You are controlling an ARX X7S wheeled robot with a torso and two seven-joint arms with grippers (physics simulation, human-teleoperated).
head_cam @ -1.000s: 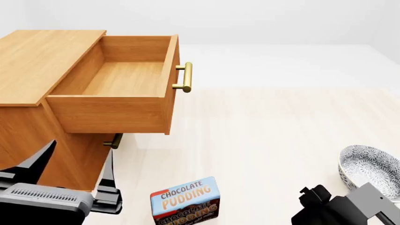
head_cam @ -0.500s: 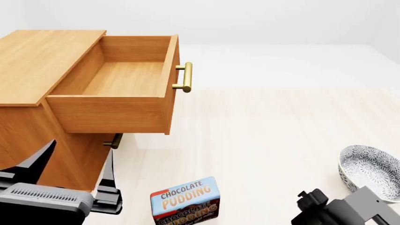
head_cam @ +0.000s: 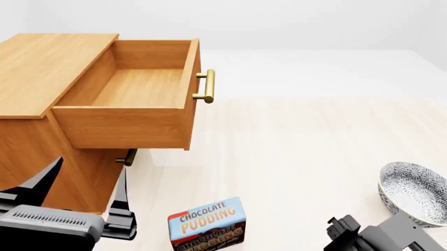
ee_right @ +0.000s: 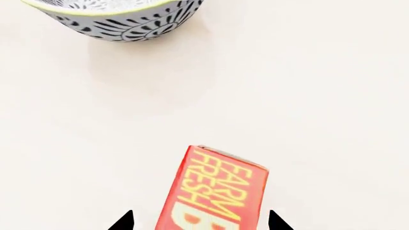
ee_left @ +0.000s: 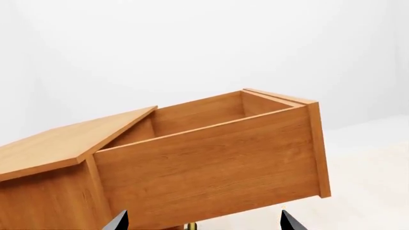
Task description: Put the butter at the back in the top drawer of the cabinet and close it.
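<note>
A bare simulated room: blank white walls, pale floor (head_cam: pixel 300 157), one wooden cabinet (head_cam: pixel 42 68).

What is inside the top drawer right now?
The top drawer shows only bare wood; its near inner corner is hidden behind the side wall. The butter still lies on the floor.

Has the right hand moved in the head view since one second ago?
Yes. The right hand has slid left and down, away from the patterned bowl, which stays in place.
</note>
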